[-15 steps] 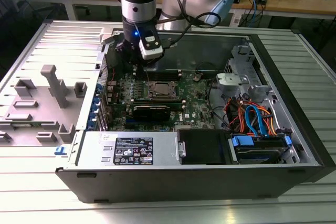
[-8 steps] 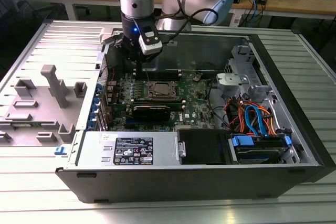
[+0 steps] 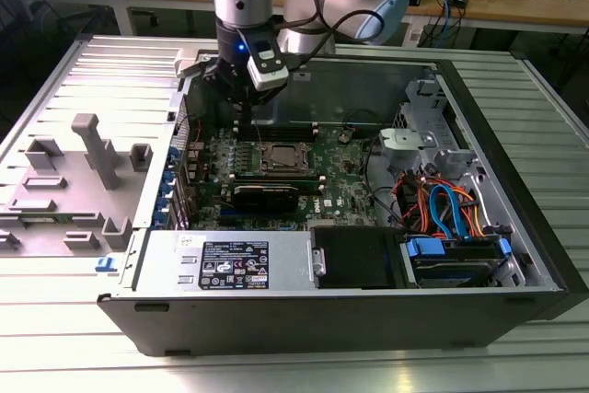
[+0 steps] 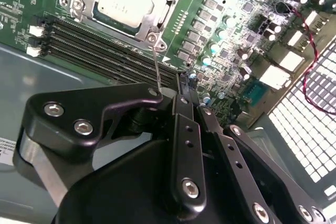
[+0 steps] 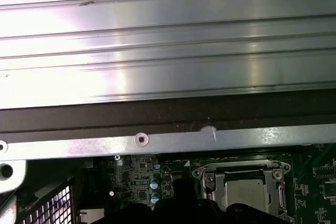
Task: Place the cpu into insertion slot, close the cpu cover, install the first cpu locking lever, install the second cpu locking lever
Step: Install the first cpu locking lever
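I am looking at the cpu (image 4: 123, 1), a flat square with a matte silvery top, lying in the insertion slot (image 4: 77, 2) on the green motherboard (image 4: 220, 24). The cpu cover (image 4: 160, 11), a thin shiny metal frame, is lying flat over its edges. My black gripper (image 4: 167, 92) is closed next to the thin wire locking lever (image 4: 156, 69), which is standing up at the slot's corner.
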Robot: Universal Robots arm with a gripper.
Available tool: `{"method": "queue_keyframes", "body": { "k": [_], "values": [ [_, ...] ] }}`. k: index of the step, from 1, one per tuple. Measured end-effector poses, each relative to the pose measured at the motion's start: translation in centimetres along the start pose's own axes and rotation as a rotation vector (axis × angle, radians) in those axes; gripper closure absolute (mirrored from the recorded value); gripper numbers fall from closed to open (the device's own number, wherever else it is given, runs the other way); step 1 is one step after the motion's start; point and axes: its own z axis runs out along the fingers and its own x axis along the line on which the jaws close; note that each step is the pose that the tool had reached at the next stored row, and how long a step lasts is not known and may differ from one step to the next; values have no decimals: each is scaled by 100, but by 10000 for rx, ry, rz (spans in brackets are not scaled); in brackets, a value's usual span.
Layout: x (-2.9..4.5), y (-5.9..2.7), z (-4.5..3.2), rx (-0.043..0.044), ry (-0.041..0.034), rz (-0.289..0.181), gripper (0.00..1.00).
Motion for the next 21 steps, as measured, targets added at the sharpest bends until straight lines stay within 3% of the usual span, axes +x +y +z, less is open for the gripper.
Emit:
{"method": "queue_keyframes", "body": {
  "k": [5, 17, 21],
  "values": [
    [-47, 3, 4, 2, -13, -91, 89],
    [-362, 25, 55, 16, -15, -581, 89],
    [-413, 34, 88, 63, -15, -661, 89]
  ]
}}
